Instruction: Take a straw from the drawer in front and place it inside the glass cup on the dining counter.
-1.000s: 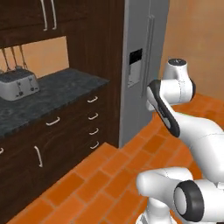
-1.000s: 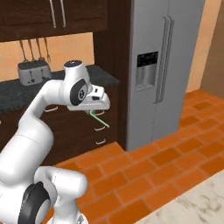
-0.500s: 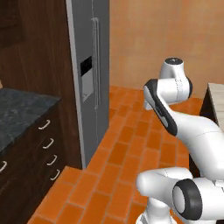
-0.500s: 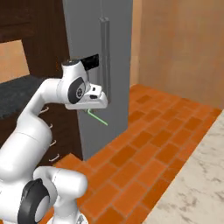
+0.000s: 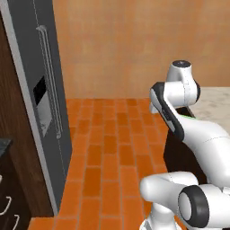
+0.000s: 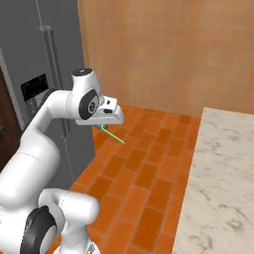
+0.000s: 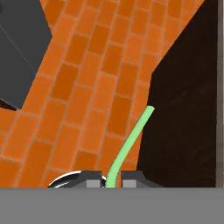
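Straw: the light green straw (image 7: 129, 142) is pinched between the two dark tips at the bottom middle of the hand view and runs up and to the right from there. In the right base view it pokes out below the hand, left of centre (image 6: 112, 134).

Gripper: the gripper (image 7: 111, 180) has its jaws nearly closed, with just the straw's width between them, so it's got a firm hold as far as I can see.

What changed: the whole picture has swung round, so that's the base turning, not the kitchen moving. A second ago the black granite counter and the drawers were in both base views. Now the fridge (image 5: 42, 108) has slid to the left edge of the left base view, and brick floor (image 6: 149, 163) and a bare orange wall are in front.

Dining counter: the beige marble top (image 6: 218, 188) has come in along the right side of the right base view. The dark slab on the right of the hand view is probably its base, though that view is too tight to be sure.

Glass cup: can't spot it on the bit of marble visible so far.

Where that leaves things: pickup looks done, carry is under way. My guess is the base needs more turning before a drop-in is possible.
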